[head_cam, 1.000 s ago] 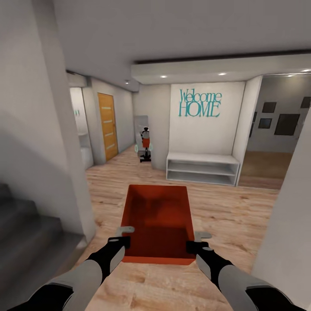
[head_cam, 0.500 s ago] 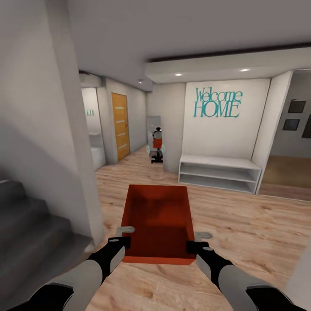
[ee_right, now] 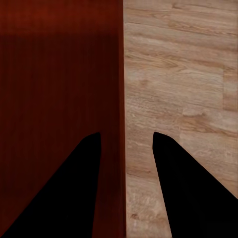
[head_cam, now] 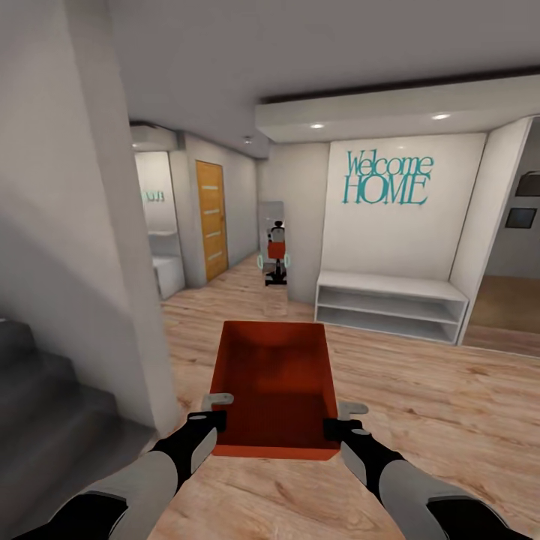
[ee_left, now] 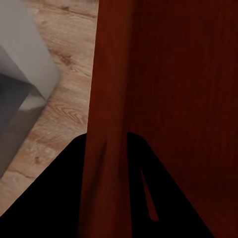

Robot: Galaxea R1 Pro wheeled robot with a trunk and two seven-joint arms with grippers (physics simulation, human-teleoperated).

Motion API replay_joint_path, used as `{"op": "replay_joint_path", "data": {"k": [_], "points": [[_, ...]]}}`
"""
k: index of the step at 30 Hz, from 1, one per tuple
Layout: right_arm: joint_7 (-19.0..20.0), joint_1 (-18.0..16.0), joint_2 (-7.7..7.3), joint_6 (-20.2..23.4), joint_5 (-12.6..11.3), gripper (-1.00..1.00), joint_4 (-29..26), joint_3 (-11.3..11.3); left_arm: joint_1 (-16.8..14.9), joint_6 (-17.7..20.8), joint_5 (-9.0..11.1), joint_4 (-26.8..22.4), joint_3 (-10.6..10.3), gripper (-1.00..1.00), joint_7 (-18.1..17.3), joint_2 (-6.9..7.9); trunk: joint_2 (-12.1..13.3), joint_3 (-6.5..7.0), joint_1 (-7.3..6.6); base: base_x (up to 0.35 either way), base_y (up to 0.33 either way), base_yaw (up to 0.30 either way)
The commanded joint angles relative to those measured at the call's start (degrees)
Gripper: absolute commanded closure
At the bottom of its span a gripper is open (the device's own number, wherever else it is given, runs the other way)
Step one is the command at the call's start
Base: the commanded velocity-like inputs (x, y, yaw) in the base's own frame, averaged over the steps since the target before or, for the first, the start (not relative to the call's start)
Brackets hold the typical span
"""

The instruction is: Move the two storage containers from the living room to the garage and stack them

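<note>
One orange-red storage container hangs in front of me above light wood-plank flooring, open side up and with nothing inside. My left gripper is shut on its left wall near the close corner, and my right gripper is open around its right wall. The left wrist view has that thin wall running between the dark fingers of the left gripper. In the right wrist view, the right gripper straddles the container wall, with plank floor beyond.
I am in a hallway. Grey stairs and a white wall corner stand close on the left. Ahead are an orange door, a mirror reflecting the robot, a low white shelf under a "Welcome HOME" sign, and an opening at the right.
The whole view has shifted: the sign, shelf and door slid rightward and grew slightly, so the camera turned left and advanced. The container and both grippers keep the same place in the picture.
</note>
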Motion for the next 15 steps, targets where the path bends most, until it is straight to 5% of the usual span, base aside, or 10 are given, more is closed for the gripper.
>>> {"op": "replay_joint_path", "data": {"k": [1,15], "points": [[-0.20,0.01,0.04,0.10,-1.10,1.00,0.15,0.56,-0.03,0.30,-1.27,-0.35,0.32,1.00,1.16,0.10,-0.04,-0.02,0.05,0.322,0.000,0.000],[-0.23,0.01,0.05,-0.14,-1.07,1.00,0.18,0.56,-0.03,0.30,-1.27,-0.33,0.32,1.00,1.16,0.10,-0.04,-0.02,0.05,0.322,0.000,0.000]]}}
